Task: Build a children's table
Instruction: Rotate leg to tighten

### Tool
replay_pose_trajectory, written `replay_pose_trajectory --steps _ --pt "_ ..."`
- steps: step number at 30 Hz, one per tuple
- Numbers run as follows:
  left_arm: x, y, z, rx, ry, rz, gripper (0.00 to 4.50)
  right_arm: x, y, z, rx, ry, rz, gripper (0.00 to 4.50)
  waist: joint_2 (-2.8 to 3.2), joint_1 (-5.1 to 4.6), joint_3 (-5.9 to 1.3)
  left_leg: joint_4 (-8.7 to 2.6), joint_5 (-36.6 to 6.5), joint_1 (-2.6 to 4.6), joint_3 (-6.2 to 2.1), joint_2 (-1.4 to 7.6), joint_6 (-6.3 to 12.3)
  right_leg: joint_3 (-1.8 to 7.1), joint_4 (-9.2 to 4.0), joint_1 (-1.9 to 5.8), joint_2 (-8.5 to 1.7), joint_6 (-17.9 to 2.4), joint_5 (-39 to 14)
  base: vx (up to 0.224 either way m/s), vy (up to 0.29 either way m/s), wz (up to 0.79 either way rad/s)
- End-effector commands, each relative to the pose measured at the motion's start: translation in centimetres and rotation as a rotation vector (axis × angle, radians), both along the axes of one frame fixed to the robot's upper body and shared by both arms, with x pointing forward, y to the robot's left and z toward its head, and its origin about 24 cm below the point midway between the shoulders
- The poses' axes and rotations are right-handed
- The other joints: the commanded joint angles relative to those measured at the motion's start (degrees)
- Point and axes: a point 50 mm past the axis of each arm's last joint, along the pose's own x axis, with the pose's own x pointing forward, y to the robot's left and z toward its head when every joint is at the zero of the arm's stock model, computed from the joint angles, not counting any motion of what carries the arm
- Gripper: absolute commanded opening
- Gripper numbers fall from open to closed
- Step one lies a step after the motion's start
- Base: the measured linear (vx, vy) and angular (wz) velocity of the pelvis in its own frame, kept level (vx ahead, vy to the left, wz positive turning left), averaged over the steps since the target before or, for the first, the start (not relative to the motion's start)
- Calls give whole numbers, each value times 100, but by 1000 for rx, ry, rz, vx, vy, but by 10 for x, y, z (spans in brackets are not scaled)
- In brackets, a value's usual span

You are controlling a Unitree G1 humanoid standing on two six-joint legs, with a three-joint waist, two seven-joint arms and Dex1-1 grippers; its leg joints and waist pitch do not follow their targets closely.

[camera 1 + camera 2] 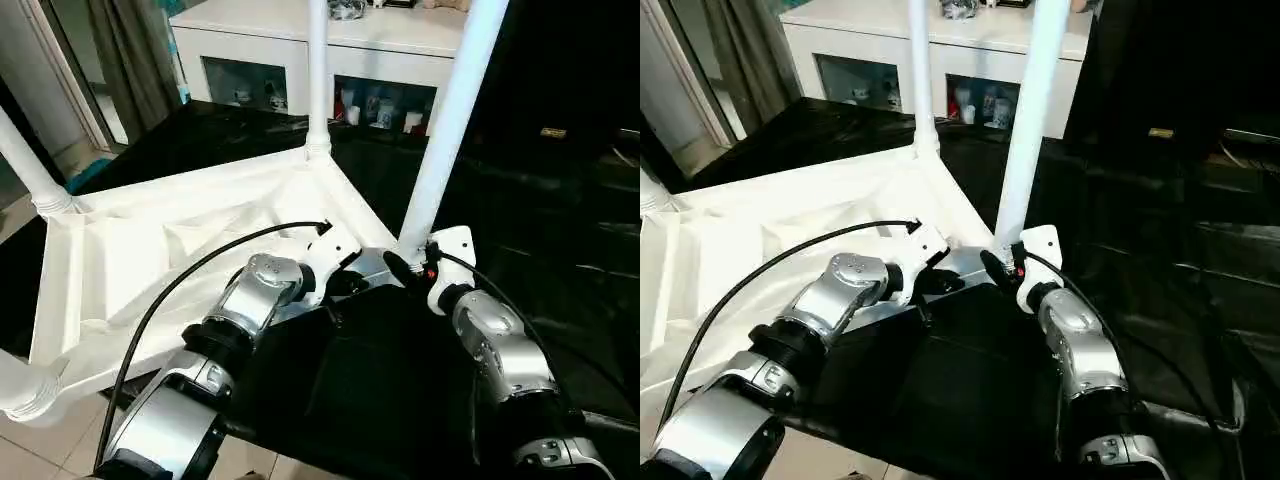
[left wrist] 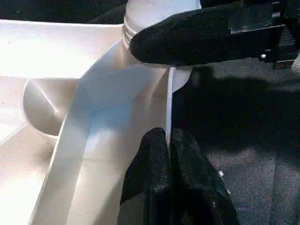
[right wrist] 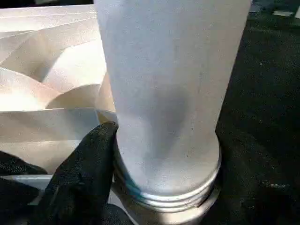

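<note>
The white table top [image 1: 150,260] lies upside down on a black surface, ribbed underside facing up. Legs stand in the far socket [image 1: 317,80] and the left socket [image 1: 25,160], and another leg [image 1: 15,385] shows at the near-left corner. At the near corner a fourth leg [image 1: 450,120] rises from its socket, and my right gripper [image 1: 405,268] is shut around its base, a black finger [image 3: 84,173] against the collar. My left gripper [image 2: 168,136] is shut on the top's thin rim [image 2: 169,103] just beside that socket.
A white cabinet [image 1: 300,50] with glass doors stands behind the table. Black cloth [image 1: 520,200] covers the surface to the right. A curtain [image 1: 130,50] hangs at the back left, and tiled floor [image 1: 40,450] shows at the near left.
</note>
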Motion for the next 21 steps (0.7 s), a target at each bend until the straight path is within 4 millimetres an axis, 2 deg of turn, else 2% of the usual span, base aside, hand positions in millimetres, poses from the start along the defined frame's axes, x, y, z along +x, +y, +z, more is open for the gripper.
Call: replay_pose_trajectory --steps 1,3,4,6,9,10,11,13,14,17,21 --pt "1 4 1 -50 -14 22 0 -7 15 -5 18 16 119 349 -100 -7 -303 -388 -862 16 -198 390 386 320 -430 251 -596 -1061 -1449 0 0 0" --pt "-1 7 -1 -50 -6 -3 0 -7 12 -2 -6 8 148 367 -100 -11 -301 -384 -821 5 -197 386 421 316 -421 258 -592 -1083 -1358 0 0 0" --pt "-4 11 -2 -49 9 -28 0 -9 8 1 -22 1 207 367 -89 -15 -294 -385 -832 3 -199 388 425 319 -427 255 -599 -1082 -1388 0 0 0" --pt "-8 17 -4 -51 24 -86 0 -16 5 7 -22 3 358 367 -108 -9 -288 -378 -879 -4 -195 391 492 320 -435 270 -599 -1056 -1503 0 0 0" --pt "-12 23 -4 -54 38 -141 0 -24 -1 10 -43 9 463 367 -122 -9 -286 -382 -860 -12 -195 406 552 320 -435 265 -593 -1035 -1571 0 0 0" --pt "-16 26 -3 -65 45 -184 0 -27 -4 12 -42 17 502 367 -103 -4 -287 -382 -874 0 -193 411 546 319 -438 247 -594 -1037 -1606 0 0 0" --pt "-22 31 0 -92 71 -262 0 -31 -9 14 -38 33 557 367 -136 -6 -284 -386 -846 -14 -196 411 543 317 -432 263 -590 -1034 -1607 0 0 0" --pt "-26 35 2 -107 93 -302 0 -33 -13 15 -32 43 583 367 -106 -2 -286 -392 -842 -18 -200 437 555 311 -404 256 -589 -1084 -1546 0 0 0" --pt "-27 36 2 -109 102 -312 0 -34 -14 16 -27 46 592 367 -92 0 -289 -385 -866 13 -183 444 553 314 -404 223 -578 -1121 -1503 0 0 0" --pt "-32 43 2 -105 132 -352 0 -38 -19 19 -17 64 658 367 -86 45 -290 -382 -833 19 -175 462 527 319 -390 207 -584 -1207 -1397 0 0 0" --pt "-37 44 0 -108 154 -386 0 -38 -20 21 -12 62 675 367 -96 67 -279 -389 -886 14 -176 441 453 320 -412 210 -592 -1127 -1613 0 0 0"
